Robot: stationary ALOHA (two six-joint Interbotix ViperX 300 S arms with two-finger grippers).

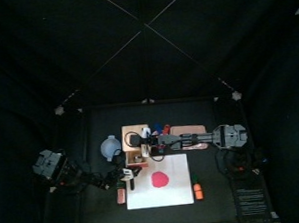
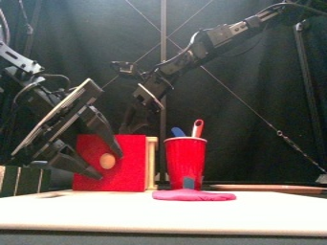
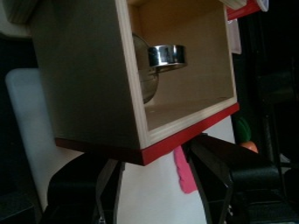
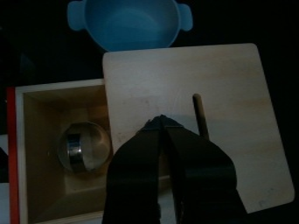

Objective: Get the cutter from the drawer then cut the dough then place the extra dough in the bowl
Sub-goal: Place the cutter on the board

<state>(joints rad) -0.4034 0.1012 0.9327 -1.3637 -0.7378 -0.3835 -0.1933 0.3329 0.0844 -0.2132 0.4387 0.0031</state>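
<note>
The cutter has not been lifted yet. It lies in the open drawer of the wooden box, which stands toward the table's back edge with the blue-grey bowl beside it on the left-edge side. The right gripper hangs over the box's top with its jaws pressed together and nothing between them. If it goes down like that it will only press on the box's top, not take the cutter, so it needs to move over to the drawer and part its jaws first. The cutter also sits close to the drawer's wall and near the box's overhanging top, so a spread jaw may catch on wood and drag the whole box. The left gripper stands at the red drawer front with its jaws apart, and I see no grip on it, so a knock could slide the drawer back in. The red cup stands just beside the box and could tip as the arm swings out toward the dough on the white cutting board nearer the front edge.
</note>
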